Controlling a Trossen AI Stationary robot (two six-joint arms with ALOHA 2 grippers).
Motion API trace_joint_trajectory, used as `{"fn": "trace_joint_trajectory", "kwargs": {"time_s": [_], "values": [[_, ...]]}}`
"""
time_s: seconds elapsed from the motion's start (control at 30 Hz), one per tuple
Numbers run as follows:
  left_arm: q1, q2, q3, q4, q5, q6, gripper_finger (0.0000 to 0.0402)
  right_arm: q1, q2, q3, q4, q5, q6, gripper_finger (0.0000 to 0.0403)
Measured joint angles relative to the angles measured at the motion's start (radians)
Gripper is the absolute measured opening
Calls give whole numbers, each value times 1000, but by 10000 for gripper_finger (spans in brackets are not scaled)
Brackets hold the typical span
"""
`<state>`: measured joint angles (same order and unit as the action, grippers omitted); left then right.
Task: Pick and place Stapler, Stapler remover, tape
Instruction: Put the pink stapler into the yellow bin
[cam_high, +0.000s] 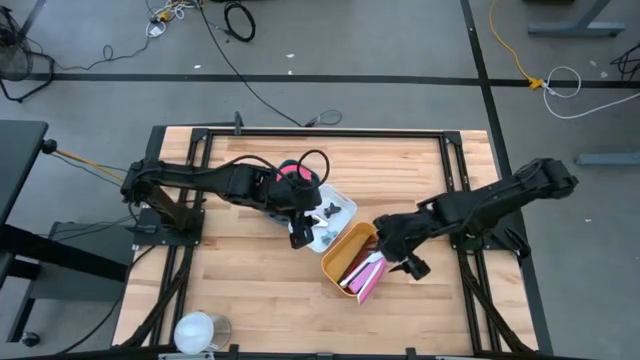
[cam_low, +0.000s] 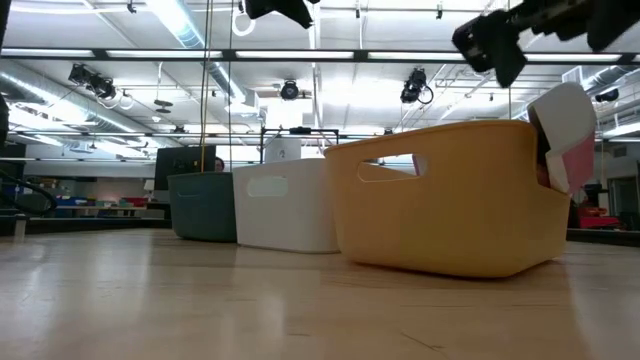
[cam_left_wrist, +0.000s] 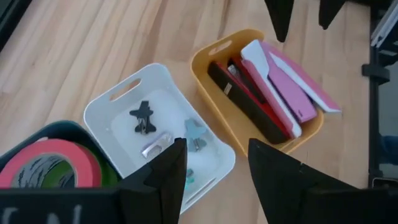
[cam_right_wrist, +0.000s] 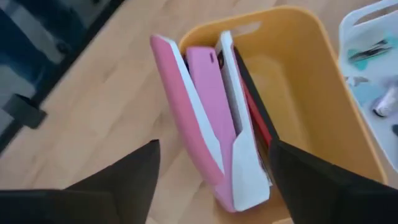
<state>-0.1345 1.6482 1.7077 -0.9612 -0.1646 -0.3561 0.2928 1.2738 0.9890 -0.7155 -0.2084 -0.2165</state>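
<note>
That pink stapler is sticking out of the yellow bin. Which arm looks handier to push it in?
The right arm, probably. Its open claw hangs directly over the pink stapler jutting from the yellow bin, while the left claw is over the white bin.

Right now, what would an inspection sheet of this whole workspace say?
Surface: wooden table.
Job's things: staplers in yellow bin, pink one sticking out; staple removers in white bin; tape rolls in dark bin.
Clutter: clear tub at table edge.
Grippers: left gripper open over white bin; right gripper open over staplers.
Cables: loose on floor.
Surroundings: workshop, person in background.
</note>
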Motion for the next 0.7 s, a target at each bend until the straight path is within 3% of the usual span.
{"fn": "trace_joint_trajectory", "kwargs": {"time_s": [0.27,0.7], "values": [[0,0,0,-9,-18,0,174,-1,116,0,36,9,-110,334],[0,0,0,-18,-19,1,174,0,237,0,75,7,-168,337]]}}
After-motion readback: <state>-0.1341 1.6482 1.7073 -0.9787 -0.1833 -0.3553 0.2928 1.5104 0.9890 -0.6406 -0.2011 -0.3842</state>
